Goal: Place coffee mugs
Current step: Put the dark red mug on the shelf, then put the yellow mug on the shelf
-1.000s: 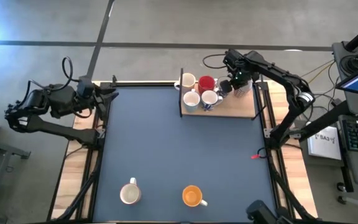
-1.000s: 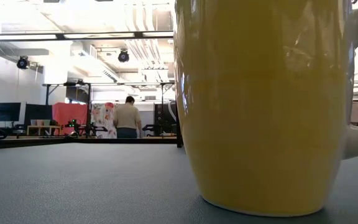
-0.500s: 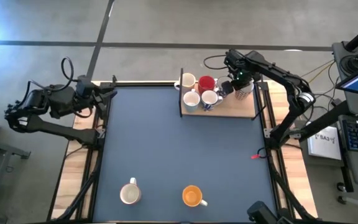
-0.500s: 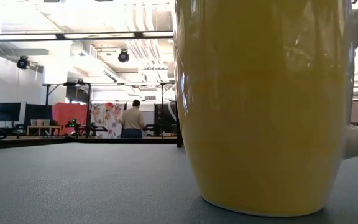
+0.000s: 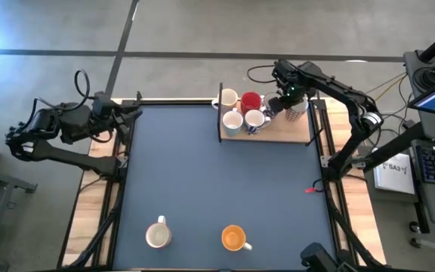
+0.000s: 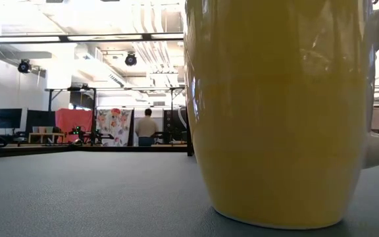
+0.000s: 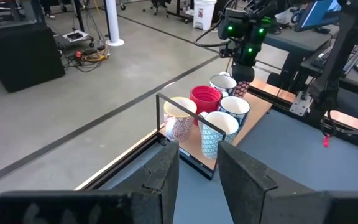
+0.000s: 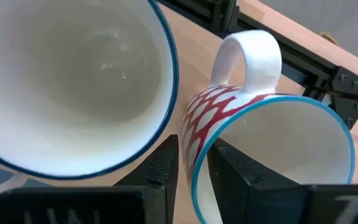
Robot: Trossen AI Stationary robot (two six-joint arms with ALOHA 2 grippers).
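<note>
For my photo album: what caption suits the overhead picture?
Right tool reaches among mugs on a wooden tray; orange mug waits.

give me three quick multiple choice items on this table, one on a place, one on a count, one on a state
1. Where is the orange mug?
A. on the wooden tray
B. on the mat's near edge
C. in the left end effector

2. How many mugs stand on the dark mat?
A. two
B. four
C. none

3. How does the red mug stand?
A. on its side
B. upside down
C. upright

Key: 1 B, the high view shows it by the near edge, beside the white mug. 2 A, only those two are off the tray. 3 C, the left wrist view shows its open mouth facing up.
</note>
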